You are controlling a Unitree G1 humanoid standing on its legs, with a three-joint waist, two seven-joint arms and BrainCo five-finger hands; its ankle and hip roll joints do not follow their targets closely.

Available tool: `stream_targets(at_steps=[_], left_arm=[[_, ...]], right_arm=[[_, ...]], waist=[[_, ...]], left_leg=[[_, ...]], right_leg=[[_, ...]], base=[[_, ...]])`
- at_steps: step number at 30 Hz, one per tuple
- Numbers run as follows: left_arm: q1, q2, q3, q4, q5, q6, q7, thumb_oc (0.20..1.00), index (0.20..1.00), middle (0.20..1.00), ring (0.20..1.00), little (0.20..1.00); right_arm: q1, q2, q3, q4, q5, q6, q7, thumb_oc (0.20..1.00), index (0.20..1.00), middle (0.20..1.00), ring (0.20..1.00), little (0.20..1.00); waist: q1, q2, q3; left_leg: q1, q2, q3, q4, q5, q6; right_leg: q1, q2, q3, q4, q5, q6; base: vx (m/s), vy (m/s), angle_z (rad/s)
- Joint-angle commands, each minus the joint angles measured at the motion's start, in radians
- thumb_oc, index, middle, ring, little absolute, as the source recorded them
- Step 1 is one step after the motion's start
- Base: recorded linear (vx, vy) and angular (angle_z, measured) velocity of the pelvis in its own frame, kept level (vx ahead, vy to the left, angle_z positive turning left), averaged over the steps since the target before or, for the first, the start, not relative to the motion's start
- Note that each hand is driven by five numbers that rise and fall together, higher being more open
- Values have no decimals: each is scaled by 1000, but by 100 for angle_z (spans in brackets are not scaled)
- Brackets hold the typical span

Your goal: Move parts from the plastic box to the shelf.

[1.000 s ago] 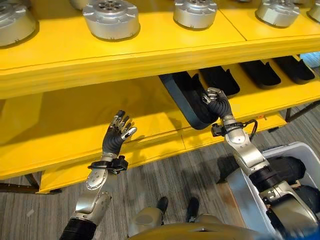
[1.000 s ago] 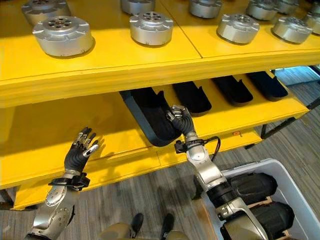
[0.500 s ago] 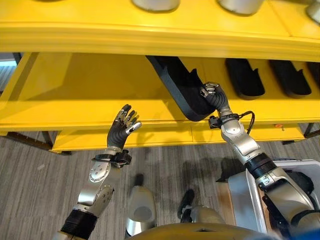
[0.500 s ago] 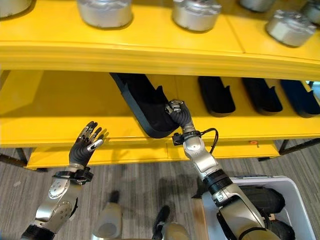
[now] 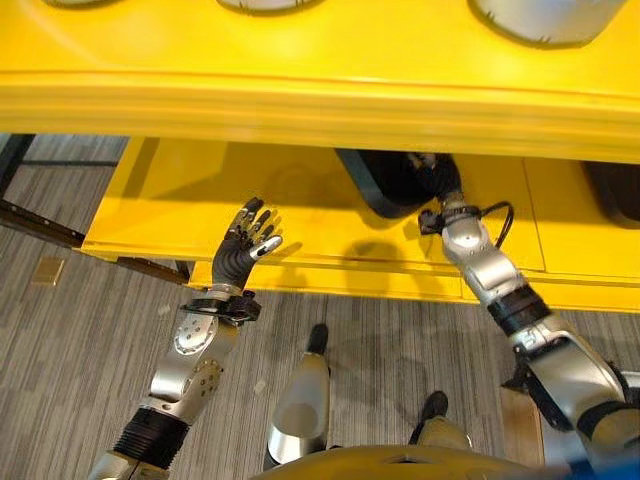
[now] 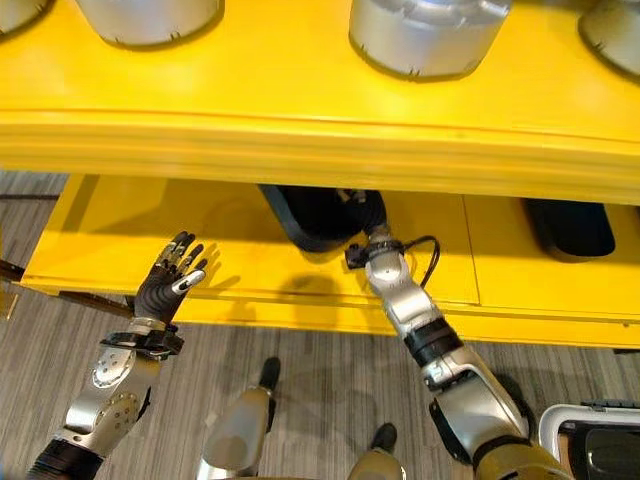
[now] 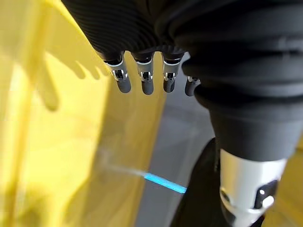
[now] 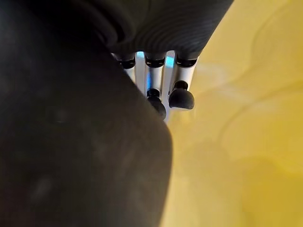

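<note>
A yellow two-tier shelf [image 5: 300,100] is seen from above, its upper board carrying round silver metal parts [image 6: 425,35] along the top edge of the head views. On the lower board [image 5: 200,195], a long black moulded part [image 5: 385,185] is seen lying partly hidden under the front lip of the upper board. The right hand [image 5: 438,178] is reached in under that lip and is pressed against the black part; in the right wrist view its fingers [image 8: 181,97] are seen curled beside the part's dark surface, which looks clamped by them, though the thumb is hidden. The left hand [image 5: 245,245] is held up in front of the lower board's edge, well apart from the black part, with its fingers [image 7: 144,82] spread, straight and holding nothing. At the far right of the lower board, another black part [image 6: 570,225] is seen lying flat. A corner of the white plastic box [image 6: 560,420] is seen at the lower right, beside the right arm, with a dark part [image 6: 610,455] inside it. Grey wood-patterned floor [image 5: 70,340] is seen below the shelf.
</note>
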State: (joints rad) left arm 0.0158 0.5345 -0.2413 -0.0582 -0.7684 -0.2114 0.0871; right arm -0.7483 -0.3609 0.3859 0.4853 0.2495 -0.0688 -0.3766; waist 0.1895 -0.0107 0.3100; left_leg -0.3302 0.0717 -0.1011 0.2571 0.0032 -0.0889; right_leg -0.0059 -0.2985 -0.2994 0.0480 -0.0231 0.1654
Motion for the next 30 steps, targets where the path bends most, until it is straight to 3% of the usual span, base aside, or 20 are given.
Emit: stream_targets(at_steps=[1,5,10,16,23,30], left_arm=[[-11,20,-22,-92,-9,-72,4,1000,1000,1000,1000,1000],[-47,18,-46,-101,-11,-86,21,1000,1000,1000,1000,1000],[-93,4,-73,-103,-9,-97,39,1000,1000,1000,1000,1000],[-133,-11,-103,-111,4,-96,64,1000,1000,1000,1000,1000],[-179,-6,-125,-115,19,-104,95,1000,1000,1000,1000,1000],[-193,-7,-132,-116,18,-113,105,1000,1000,1000,1000,1000]], right_arm=[[-159,-60,-57,12,-9,-56,-81,200,200,200,200,200],[-304,-110,-54,115,-19,-47,-131,200,200,200,200,200],[-456,-146,-41,252,-1,-47,-171,200,200,200,200,200],[-547,-166,-24,402,37,-49,-198,200,200,200,200,200],[-638,-192,38,563,58,-46,-208,200,200,200,200,200],[-662,-206,53,654,72,-44,-215,200,200,200,200,200]], waist=[[10,13,-29],[14,24,26],[2,45,100],[-18,43,147],[-21,43,174],[-26,46,178]], left_leg=[[-60,39,36,7,13,-15],[-116,28,44,65,-12,-8],[-197,32,57,192,-64,6],[-296,40,38,365,-135,17],[-371,37,19,464,-179,27],[-401,34,19,490,-190,29]], right_leg=[[-11,0,-15,80,-85,-38],[-78,-18,0,133,-96,-40],[-210,-41,56,312,-137,-43],[-344,-36,105,530,-226,-73],[-428,-39,128,640,-271,-84],[-466,-44,138,669,-283,-88]], base=[[-75,88,1],[-65,65,1],[-97,75,-8],[-65,27,-7],[-21,6,0],[-3,2,0]])
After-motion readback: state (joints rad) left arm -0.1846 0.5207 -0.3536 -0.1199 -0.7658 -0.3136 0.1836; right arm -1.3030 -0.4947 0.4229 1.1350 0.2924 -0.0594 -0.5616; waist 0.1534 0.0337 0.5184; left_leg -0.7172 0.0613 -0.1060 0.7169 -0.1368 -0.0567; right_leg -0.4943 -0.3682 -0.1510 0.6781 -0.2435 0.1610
